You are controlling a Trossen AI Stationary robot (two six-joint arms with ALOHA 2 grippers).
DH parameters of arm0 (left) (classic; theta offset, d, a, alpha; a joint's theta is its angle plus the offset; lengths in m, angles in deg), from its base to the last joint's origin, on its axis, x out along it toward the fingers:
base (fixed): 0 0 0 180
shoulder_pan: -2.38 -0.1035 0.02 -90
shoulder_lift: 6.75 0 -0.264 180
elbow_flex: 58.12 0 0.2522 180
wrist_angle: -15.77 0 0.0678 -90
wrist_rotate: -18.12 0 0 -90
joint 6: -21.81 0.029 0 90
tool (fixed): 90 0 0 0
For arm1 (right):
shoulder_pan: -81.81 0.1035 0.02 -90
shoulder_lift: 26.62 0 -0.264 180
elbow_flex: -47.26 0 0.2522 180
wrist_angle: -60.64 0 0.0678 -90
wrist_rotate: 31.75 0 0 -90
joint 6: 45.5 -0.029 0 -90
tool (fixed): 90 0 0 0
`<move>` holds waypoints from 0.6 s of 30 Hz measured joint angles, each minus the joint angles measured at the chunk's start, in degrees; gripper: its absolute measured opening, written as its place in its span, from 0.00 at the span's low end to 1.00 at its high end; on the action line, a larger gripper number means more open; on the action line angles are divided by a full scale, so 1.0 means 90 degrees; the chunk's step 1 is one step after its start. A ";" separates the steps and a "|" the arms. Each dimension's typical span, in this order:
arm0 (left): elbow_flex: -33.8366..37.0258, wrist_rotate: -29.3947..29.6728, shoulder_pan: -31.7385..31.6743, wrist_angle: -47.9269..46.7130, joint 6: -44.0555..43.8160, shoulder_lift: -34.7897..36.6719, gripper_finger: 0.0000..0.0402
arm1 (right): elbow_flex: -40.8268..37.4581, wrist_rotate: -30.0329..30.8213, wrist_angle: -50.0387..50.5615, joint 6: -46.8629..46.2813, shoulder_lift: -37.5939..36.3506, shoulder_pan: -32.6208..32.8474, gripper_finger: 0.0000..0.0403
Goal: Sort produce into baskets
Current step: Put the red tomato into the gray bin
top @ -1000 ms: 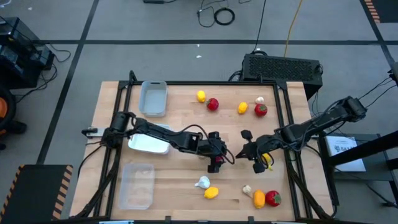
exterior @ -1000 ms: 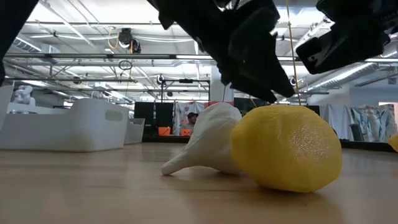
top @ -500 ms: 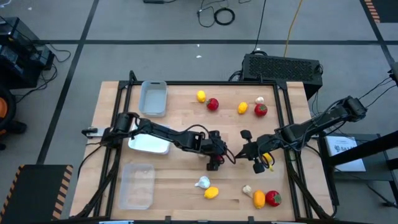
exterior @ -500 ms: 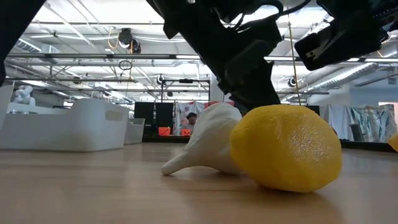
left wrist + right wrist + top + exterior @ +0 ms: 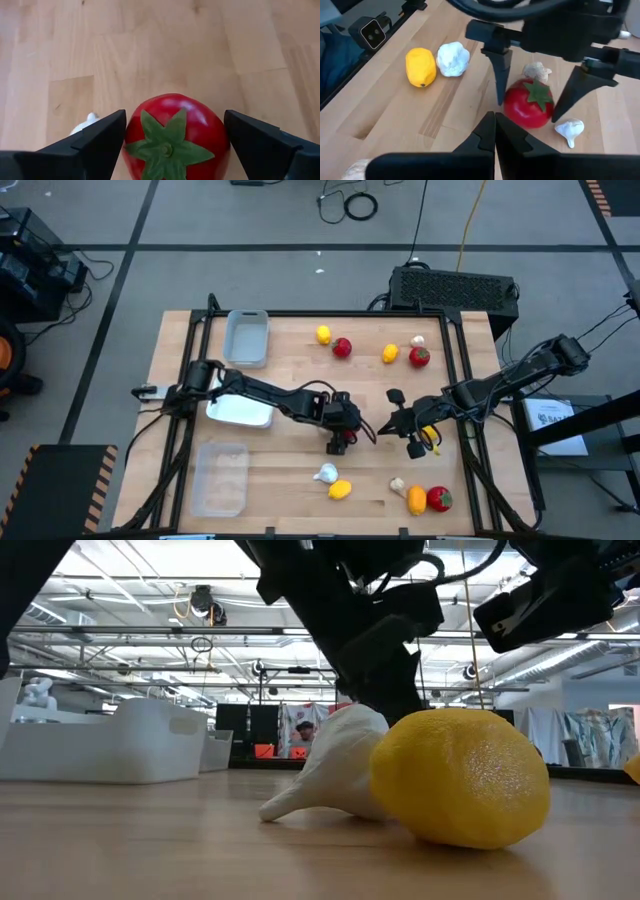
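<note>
The jaws of the left gripper [image 5: 338, 442] are closed against both sides of a red tomato [image 5: 175, 136], which sits low over the bare wood near the table's middle, with a small whitish bulb [image 5: 570, 129] just beside it. The right gripper [image 5: 494, 131] hovers close by, facing it, its jaws pressed together on nothing. Nearer the front edge a garlic bulb [image 5: 326, 473] and a lemon [image 5: 340, 489] lie touching, while the grey basket [image 5: 247, 337], white basket [image 5: 240, 412] and clear basket [image 5: 220, 478] line the left side.
</note>
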 joint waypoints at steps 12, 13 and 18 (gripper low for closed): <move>0.0000 -0.0002 -0.0012 -0.0383 0.0002 0.0007 0.85 | 0.0000 -0.0001 -0.0002 0.0002 0.0000 0.0000 0.00; 0.0000 -0.0002 -0.0012 -0.0400 0.0002 0.0007 0.85 | 0.0000 -0.0002 -0.0002 0.0009 0.0000 0.0000 0.00; 0.0050 0.0000 -0.0017 -0.0383 0.0032 0.0012 0.85 | -0.0002 -0.0001 -0.0015 0.0024 0.0000 0.0000 0.00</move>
